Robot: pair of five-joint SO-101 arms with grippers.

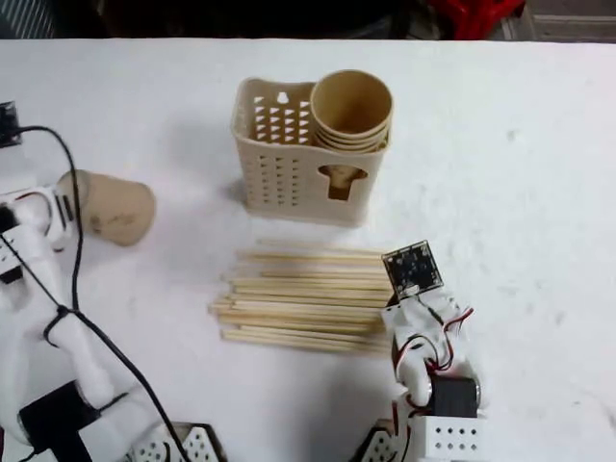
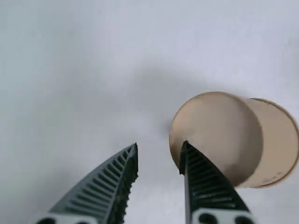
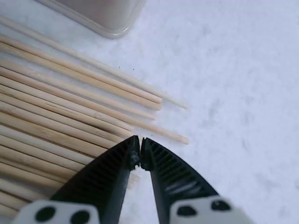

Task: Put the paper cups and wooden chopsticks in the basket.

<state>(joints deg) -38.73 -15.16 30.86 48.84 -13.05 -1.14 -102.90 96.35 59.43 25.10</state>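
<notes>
On the left, our left gripper (image 2: 159,145) stands with fingers apart at the base of the loose paper cup (image 2: 233,140), which lies on its side. It looks light and crushable, so we would pinch its rim wall gently. The basket (image 1: 279,183) holds stacked cups (image 1: 351,101). The wooden chopsticks (image 1: 303,298) lie in front of it, stiff, thin and likely to roll. Our right gripper (image 3: 140,151) sits over their ends, fingers together.

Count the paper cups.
About 5: one cup lies on its side on the table by the left gripper; a nested stack of roughly four stands in the basket; more may be hidden inside.
</notes>
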